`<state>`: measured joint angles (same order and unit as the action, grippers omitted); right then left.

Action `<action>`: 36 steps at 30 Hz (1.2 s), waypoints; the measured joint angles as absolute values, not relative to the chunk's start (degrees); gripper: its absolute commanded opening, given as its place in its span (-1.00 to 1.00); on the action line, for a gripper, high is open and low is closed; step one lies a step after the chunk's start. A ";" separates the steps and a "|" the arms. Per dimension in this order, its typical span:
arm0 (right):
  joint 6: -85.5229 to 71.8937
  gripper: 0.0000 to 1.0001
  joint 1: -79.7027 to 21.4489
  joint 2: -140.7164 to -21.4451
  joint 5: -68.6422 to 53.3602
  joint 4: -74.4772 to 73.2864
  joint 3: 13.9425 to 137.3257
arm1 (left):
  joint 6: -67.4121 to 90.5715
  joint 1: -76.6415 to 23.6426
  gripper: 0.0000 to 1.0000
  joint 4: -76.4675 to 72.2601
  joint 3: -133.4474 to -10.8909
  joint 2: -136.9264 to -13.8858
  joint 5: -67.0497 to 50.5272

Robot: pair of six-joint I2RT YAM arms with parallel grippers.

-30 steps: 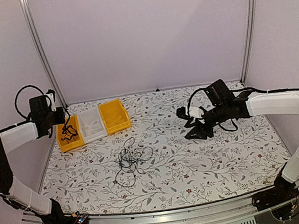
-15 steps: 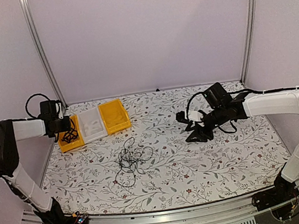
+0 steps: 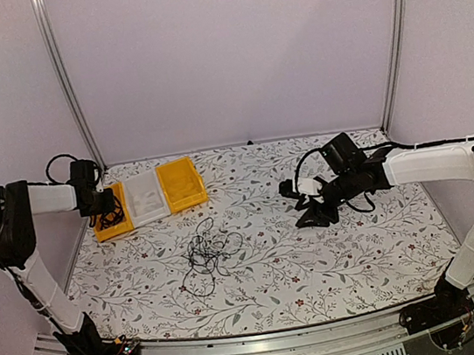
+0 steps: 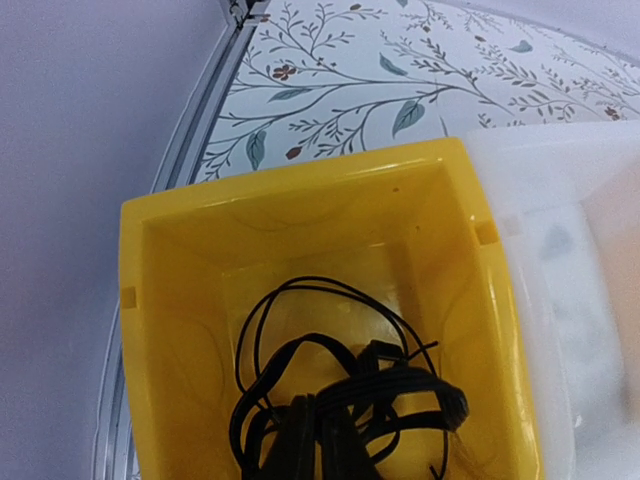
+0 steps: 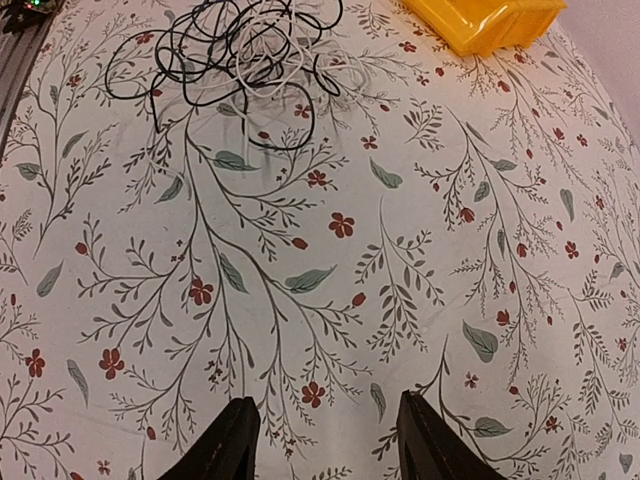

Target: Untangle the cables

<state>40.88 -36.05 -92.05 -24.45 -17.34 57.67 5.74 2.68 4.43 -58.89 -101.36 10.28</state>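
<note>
The cables lie in two places. A loose tangle (image 3: 208, 252) of thin black wire sits on the table (image 3: 337, 260) left of centre, its loops spread out flat and one strand trailing toward the near edge. From the right wrist the same tangle (image 5: 240, 50) shows at the top of the view, with a few pale loops running through the black ones. A second, smaller bundle (image 3: 111, 214) lies inside the left yellow bin (image 3: 103, 231). The left wrist camera looks at a slant into that bin (image 4: 170, 330) and shows the bundle (image 4: 340, 410) coiled on its floor, several loops rising toward the back wall.

That bin is the leftmost of three set touching side by side at the far left of the table. Next to it is a translucent white bin (image 3: 145, 197), and beyond that a second yellow bin (image 3: 181, 183).

The left end effector (image 3: 102, 202) hangs over the left yellow bin with its fingers pressed together. Whether a wire is nipped between them cannot be told, as the tips merge with the dark bundle below.

The right end effector (image 3: 316, 215) is on the right half of the table, well apart from the tangle and pointing toward it. Its two fingers (image 5: 228, 440) are spread with nothing between them, only the floral tabletop (image 5: 350, 250) showing in the gap.
</note>
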 measured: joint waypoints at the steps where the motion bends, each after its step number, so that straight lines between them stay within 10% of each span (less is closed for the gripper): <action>1: 40.99 0.03 -36.05 -92.07 -24.36 -17.41 57.67 | 5.80 2.68 -1.00 4.64 -58.98 -101.36 10.41; 4: 41.21 0.03 -36.27 -92.23 -24.03 -17.65 57.67 | 5.85 2.70 -1.00 5.39 -59.22 -101.38 10.52; 14: 41.52 0.03 -36.75 -92.53 -23.22 -18.06 57.69 | 6.17 2.70 -0.06 9.28 -60.93 -98.65 12.69; 27: 41.43 0.04 -37.12 -92.68 -22.50 -18.22 57.89 | 8.88 0.93 0.04 11.64 -56.80 -73.84 5.50; 36: 38.06 0.05 -37.08 -92.79 -25.98 -22.46 70.41 | 10.85 -23.77 0.12 3.16 -45.43 -58.24 -4.71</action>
